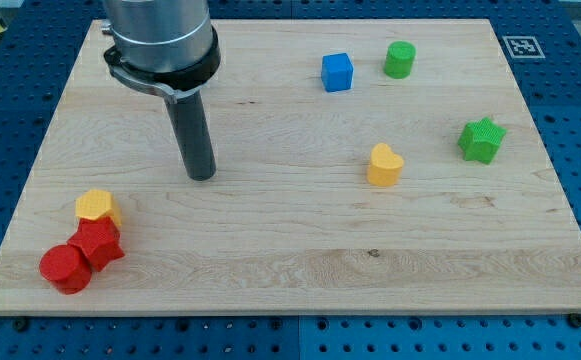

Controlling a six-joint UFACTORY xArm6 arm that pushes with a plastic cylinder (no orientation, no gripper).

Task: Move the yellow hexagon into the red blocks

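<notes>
While my tip (202, 176) rests on bare board, the yellow hexagon (96, 206) touches the red blocks.
The hexagon sits at eight o'clock from my tip, against the red star (98, 243); the red cylinder (65, 268) adjoins at seven. I carry no gripper.

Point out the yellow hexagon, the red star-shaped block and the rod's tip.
yellow hexagon (95, 205): camera view, its top face.
red star-shaped block (97, 243): camera view, its top face.
my tip (202, 176): camera view, the rod's very end, right of and above the hexagon.
</notes>
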